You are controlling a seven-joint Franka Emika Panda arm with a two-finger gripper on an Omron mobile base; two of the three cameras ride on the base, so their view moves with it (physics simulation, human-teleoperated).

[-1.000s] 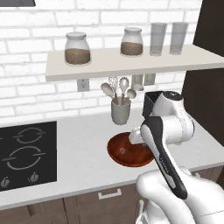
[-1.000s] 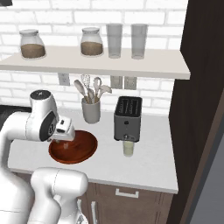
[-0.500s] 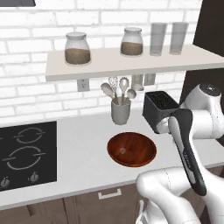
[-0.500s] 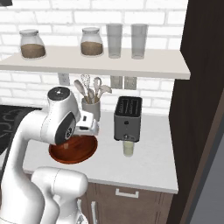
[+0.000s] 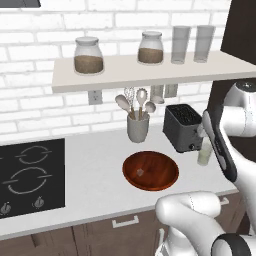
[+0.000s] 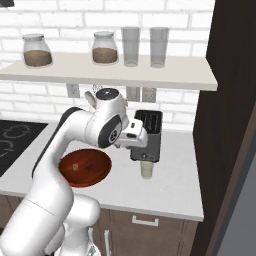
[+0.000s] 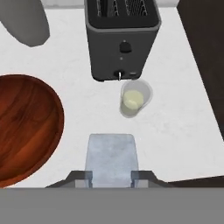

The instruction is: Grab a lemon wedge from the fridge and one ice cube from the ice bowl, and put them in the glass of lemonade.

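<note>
My gripper (image 7: 112, 176) is shut on a pale translucent ice cube (image 7: 111, 155), held a little short of the glass of lemonade (image 7: 133, 99). That small clear tumbler stands on the white counter just in front of the black toaster (image 7: 122, 39). From the right base view, the gripper (image 6: 142, 150) hangs above and to the left of the glass of lemonade (image 6: 146, 170). The reddish-brown ice bowl (image 5: 150, 170) lies to the left with one small ice cube (image 5: 141, 171) in it. The lemon wedge is hidden or out of view, and the fridge is out of view.
A grey utensil cup (image 5: 138, 127) with spoons stands behind the bowl. A shelf (image 5: 150, 70) above carries two jars and two tall glasses. A dark tall panel (image 6: 225, 125) bounds the counter on the right, and a black cooktop (image 5: 30, 175) lies at the left.
The arm has swung right from above the ice bowl to near the glass by the toaster, carrying the ice cube. The bowl and glass have stayed put.
</note>
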